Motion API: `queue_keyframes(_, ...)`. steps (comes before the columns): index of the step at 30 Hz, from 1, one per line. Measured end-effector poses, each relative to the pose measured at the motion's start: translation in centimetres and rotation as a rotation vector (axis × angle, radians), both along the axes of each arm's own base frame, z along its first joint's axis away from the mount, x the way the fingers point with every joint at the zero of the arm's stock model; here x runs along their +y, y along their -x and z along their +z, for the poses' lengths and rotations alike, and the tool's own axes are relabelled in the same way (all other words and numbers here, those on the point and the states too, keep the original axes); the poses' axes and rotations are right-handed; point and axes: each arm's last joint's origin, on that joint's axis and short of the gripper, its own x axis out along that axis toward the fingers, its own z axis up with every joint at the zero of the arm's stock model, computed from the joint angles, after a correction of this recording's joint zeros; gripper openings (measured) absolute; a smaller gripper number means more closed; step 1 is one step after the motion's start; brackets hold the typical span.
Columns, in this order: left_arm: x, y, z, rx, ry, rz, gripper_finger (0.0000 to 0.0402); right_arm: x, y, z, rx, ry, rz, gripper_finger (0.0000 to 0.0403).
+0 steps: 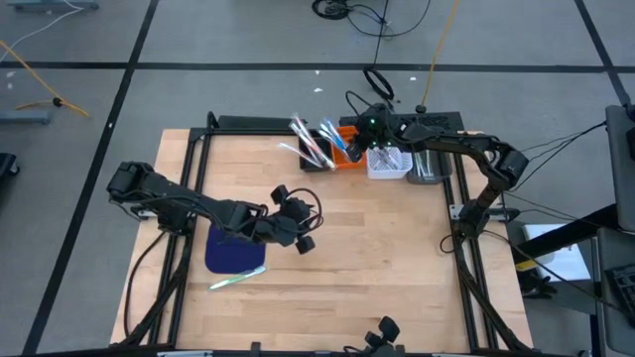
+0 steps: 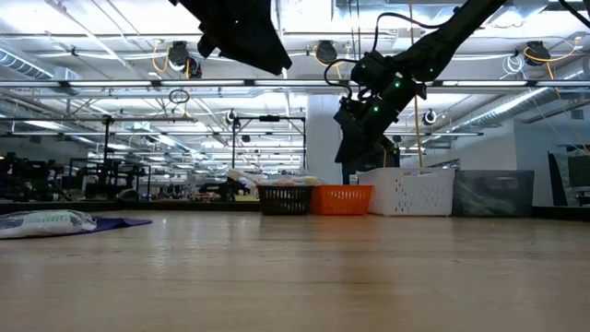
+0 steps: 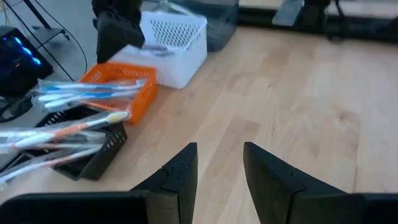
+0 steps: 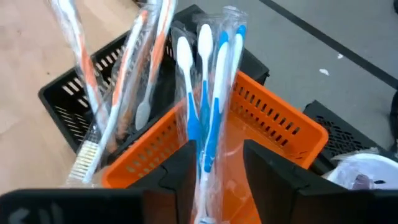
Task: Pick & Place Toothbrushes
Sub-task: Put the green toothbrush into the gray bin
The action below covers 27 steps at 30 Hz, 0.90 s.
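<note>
Above the orange bin (image 4: pixel 273 134), blue toothbrushes (image 4: pixel 208 99) are seen between the right gripper's (image 4: pixel 214 171) parted fingers (grip unclear); the left gripper (image 3: pixel 219 180) is held apart over the table (image 3: pixel 298 106).

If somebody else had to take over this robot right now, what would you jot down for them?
Right pincer: open above the orange bin, blue toothbrushes between its fingers, standing in that bin.
Left pincer: open, empty, over mid-table.
Orange-striped toothbrushes are in the black bin. White bin beside the orange one.
One wrapped toothbrush lies at the edge of the blue mat, not yet binned.
</note>
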Motion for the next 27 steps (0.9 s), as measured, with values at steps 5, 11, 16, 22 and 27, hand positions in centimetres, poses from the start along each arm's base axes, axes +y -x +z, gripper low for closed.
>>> queue_keyframes(5, -0.4, 0.7, -0.8, 0.094, 0.040, -0.035, 0.0131, 0.7, -0.4, 0.4, -0.049, -0.043, 0.078, 0.0135)
queue_keyframes(11, -1.0, 2.1, -2.0, 0.243, 0.177, -0.029, 0.0131, 2.8, -1.7, 0.4, -0.128, -0.164, 0.296, 0.0134)
queue_keyframes(16, -1.7, 4.0, -3.1, 0.427, 0.300, 0.013, 0.0131, 5.1, -2.9, 0.5, -0.167, -0.242, 0.461, 0.0134)
queue_keyframes(22, -2.8, 6.6, -4.0, 0.614, 0.453, 0.143, 0.0131, 8.3, -4.3, 0.5, -0.179, -0.309, 0.619, 0.0131)
queue_keyframes(27, -4.2, 8.2, -5.4, 0.703, 0.554, 0.172, 0.0131, 11.1, -5.0, 0.3, -0.151, -0.350, 0.717, 0.0131)
